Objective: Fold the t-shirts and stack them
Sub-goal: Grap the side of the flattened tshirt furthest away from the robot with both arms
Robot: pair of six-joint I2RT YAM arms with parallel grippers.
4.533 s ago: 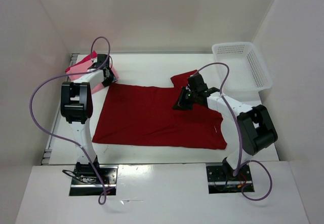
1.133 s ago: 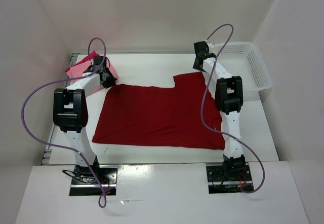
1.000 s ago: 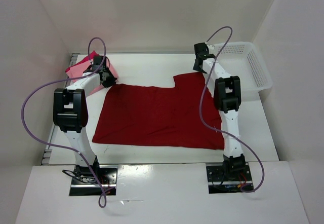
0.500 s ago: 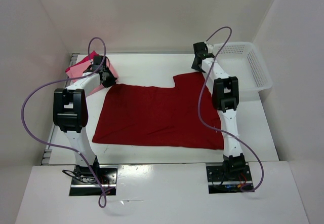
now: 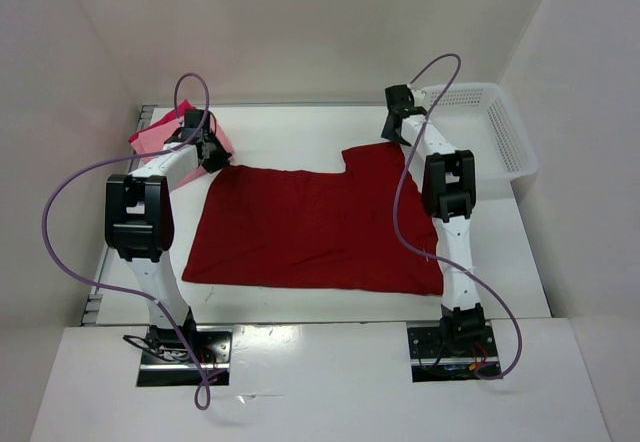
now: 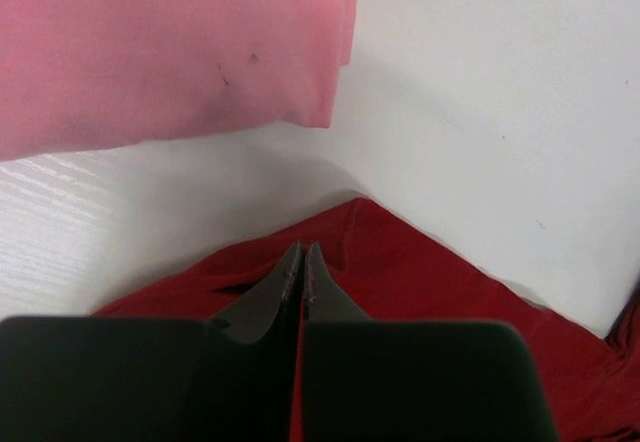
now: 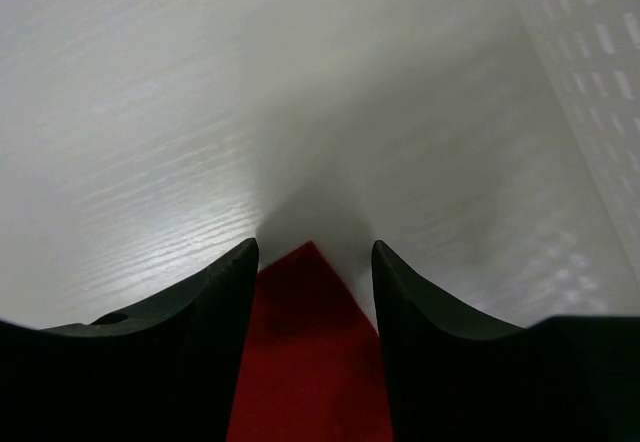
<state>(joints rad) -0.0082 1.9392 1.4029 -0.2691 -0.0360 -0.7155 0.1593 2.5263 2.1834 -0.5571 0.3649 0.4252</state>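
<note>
- Two pink shirts, the light salmon t-shirt and the crimson-pink t-shirt, sit piled at the desk's far-left corner, seemingly done.
- The dark red t-shirt lies spread mid-desk, not yet folded.
- Left tool: pressed together, apparently pinching its far-left corner.
- Right tool: spread astride the far-right sleeve tip.
- Earlier that sleeve was rumpled under the right arm; now it lies flat.

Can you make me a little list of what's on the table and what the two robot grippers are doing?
Big shirt: dark red shirt, spread flat mid-table
Small shirts: light pink shirt and bright pink shirt, piled at the back left
Basket: white basket, back right
Left gripper: shut, at the dark red shirt's back-left corner
Right gripper: open, with the shirt's back-right corner lying between its fingers
</note>
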